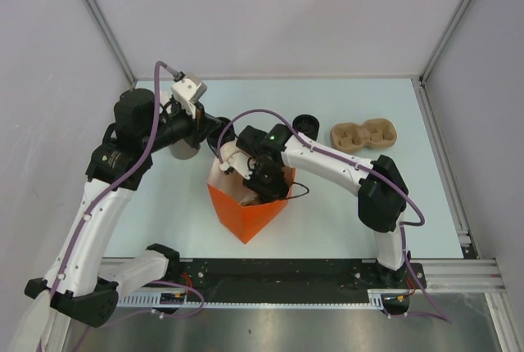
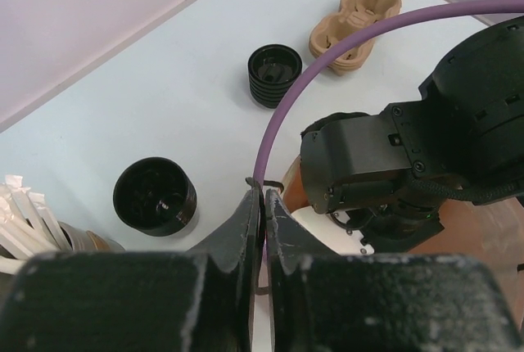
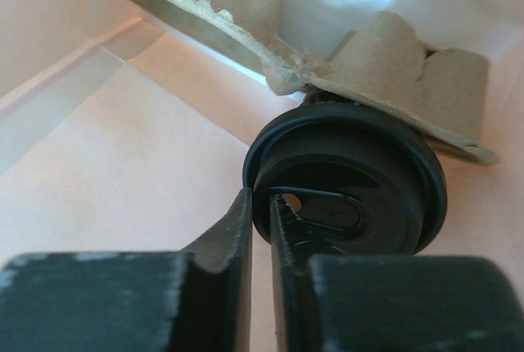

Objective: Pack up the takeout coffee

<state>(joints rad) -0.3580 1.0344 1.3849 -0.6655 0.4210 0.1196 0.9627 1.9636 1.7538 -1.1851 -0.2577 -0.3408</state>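
Takeout coffee (image 3: 352,172) is down in the orange bag (image 1: 246,213), lid facing my right wrist cam, with a tilted cardboard carrier (image 3: 393,65) overlapping its far edge. Right gripper (image 3: 262,205) has the lid rim in a narrow slot between its jaws, and left gripper (image 2: 263,196) is nearly closed by the bag's back edge; can't tell if either is clamping. Risk: if I lift right out with the rim snagged, the lid pops or the cup tips.
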